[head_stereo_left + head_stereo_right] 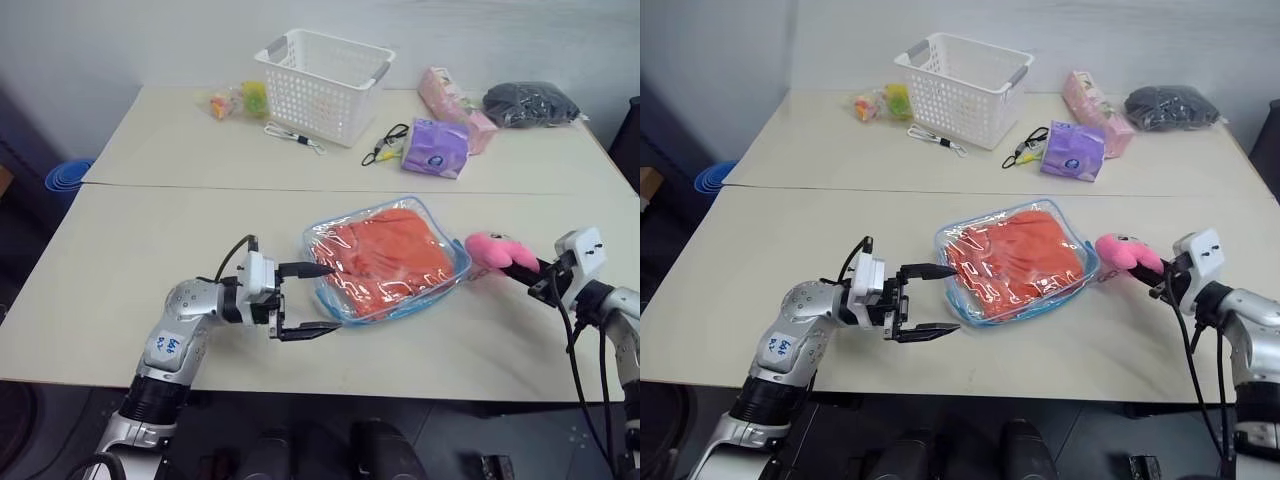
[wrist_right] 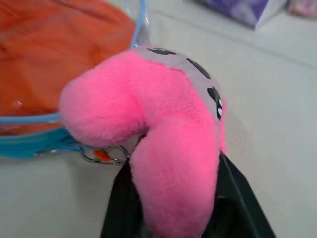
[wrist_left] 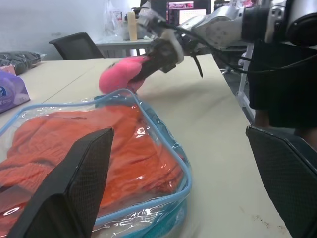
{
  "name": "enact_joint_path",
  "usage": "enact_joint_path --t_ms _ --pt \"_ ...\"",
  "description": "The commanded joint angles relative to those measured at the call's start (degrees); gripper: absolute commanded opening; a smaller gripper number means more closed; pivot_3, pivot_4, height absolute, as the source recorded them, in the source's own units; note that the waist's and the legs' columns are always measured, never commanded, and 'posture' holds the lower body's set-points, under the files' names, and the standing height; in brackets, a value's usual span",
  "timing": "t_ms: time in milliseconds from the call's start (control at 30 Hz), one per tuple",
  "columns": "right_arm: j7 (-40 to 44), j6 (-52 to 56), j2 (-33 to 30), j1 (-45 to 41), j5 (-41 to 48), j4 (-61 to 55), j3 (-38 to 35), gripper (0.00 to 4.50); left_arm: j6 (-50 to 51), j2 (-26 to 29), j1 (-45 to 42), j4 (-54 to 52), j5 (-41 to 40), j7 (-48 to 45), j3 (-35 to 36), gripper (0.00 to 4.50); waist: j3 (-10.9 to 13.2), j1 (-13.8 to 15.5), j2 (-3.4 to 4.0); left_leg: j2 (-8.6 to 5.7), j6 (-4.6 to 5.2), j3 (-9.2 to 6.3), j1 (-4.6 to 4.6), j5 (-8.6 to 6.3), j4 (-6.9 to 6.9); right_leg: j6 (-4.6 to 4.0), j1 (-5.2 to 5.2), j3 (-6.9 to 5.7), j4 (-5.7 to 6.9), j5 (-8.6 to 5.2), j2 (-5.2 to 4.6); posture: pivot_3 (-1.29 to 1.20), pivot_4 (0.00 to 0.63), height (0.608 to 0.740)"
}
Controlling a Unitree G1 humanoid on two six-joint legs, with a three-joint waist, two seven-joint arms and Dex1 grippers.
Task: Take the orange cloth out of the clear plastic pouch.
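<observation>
Now the orange cloth [image 1: 392, 262] sits inside the clear plastic pouch [image 1: 440, 228], left gripper [image 1: 308, 299] gaping wide at its nine o'clock, right gripper [image 1: 524, 267] clamping the pink plush toy [image 1: 494, 250] at three.

left arm: silver-grey metal segments, black ribbed elbow joint, white sticker with blue handwriting
left gripper [image 1: 318, 298]: two black tapered fingers, white block housing, black looped cable on top
right gripper [image 1: 528, 262]: black fingers, white boxy wrist housing, black cables trailing along silver forearm
</observation>
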Motion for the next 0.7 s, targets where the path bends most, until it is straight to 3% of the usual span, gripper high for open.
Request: enact_joint_path --t_ms 33,300,567,700 --pt "-0.5 -8.8 2.3 4.1 1.9 -10.2 -4.8 0.61 -1.3 -0.2 0.4 0.0 0.5 0.6 0.2 4.5 0.0 -0.1 0.0 0.0 0.0 0.0 0.0 0.0 -0.01 0.0 0.0 0.0 0.0 0.0 0.0 0.0 0.15 0.74" --pt "8.5 -19.2 6.5 21.2 1.6 -26.5 3.0 0.61 -1.4 0.0 0.7 0.7 0.7 1.0 -0.3 4.5 0.0 0.0 -0.01 0.0 0.0 0.0 0.05 0.0 -0.09 0.0 0.02 0.04 -0.02 0.0 0.01 0.0 0.15 0.74" --pt "6.2 -20.9 7.9 22.6 -7.4 -27.6 13.8 0.61 -1.5 0.4 0.2 1.8 1.5 1.1 0.0 4.5 0.0 -0.1 0.0 0.0 -0.07 -0.02 0.14 0.04 -0.14 -0.01 0.02 0.06 0.01 0.0 0.03 0.0 0.15 0.74" --pt "6.7 -21.2 6.9 21.8 -9.0 -26.3 16.4 1.59 -1.6 0.4 0.1 2.0 1.7 1.4 0.3 4.5 0.0 -0.1 -0.01 0.0 -0.06 -0.02 0.13 0.03 -0.12 -0.01 0.04 0.07 -0.04 0.0 0.01 0.0 0.15 0.74"
